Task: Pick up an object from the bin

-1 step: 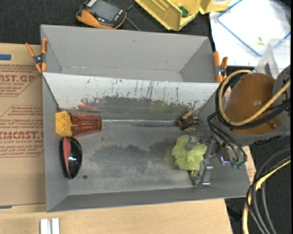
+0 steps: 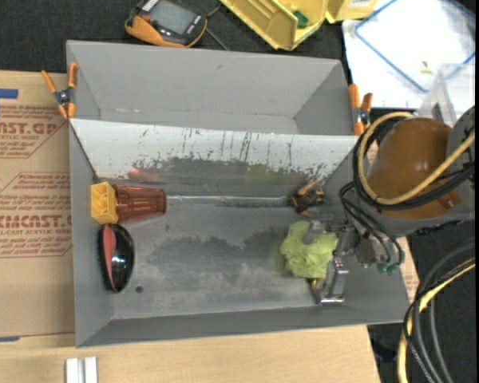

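Yellow-green crumpled lump of soft cloth-like material (image 2: pixel 307 250) lies on the floor of the grey metal bin (image 2: pixel 207 86), towards the right wall, with the hand (image 2: pixel 332 292) just beside its lower right edge. Whether the hand is open or closed cannot be told.

Assessment: the lump looks light, limp and compressible, not fragile and not slippery. It should yield under pressure, so a pinch across a raised fold near its middle seems soundest; a hold at a thin edge may pull loose.

Count of contents:
- one yellow-green lump
- one small brown object (image 2: pixel 307 198), kind unclear, near it towards the back wall
- one orange-red tapered plastic piece with a yellow end (image 2: pixel 129 203), far left
- one black and red oval object (image 2: pixel 116 256), just below that piece
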Controlling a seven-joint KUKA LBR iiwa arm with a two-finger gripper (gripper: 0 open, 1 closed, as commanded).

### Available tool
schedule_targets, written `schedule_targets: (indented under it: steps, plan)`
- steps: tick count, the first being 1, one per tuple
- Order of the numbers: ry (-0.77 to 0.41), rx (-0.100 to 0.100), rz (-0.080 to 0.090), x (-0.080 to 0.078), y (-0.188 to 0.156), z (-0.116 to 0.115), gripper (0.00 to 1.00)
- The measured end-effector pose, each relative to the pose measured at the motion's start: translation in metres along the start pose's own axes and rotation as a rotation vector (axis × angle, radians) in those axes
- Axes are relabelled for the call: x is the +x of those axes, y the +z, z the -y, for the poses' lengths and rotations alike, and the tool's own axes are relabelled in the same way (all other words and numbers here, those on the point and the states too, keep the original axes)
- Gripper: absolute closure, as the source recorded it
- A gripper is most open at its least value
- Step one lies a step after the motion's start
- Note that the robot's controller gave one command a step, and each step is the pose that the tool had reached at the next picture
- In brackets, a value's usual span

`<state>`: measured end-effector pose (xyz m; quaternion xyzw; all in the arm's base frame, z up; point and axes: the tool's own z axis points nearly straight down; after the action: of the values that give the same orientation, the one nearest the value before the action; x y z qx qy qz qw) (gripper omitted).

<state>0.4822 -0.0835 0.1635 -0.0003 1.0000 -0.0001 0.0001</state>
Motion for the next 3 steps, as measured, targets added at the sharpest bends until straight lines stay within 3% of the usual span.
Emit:
schedule_targets:
  steps: [1,2,3]
  plan:
    - [-0.305,-0.005,0.002,-0.015,0.092,0.045,0.00]
    - [-0.186,0.000,0.004,0.001,0.003,0.040,0.00]
    - [-0.291,-0.007,0.003,-0.025,0.064,0.041,0.00]
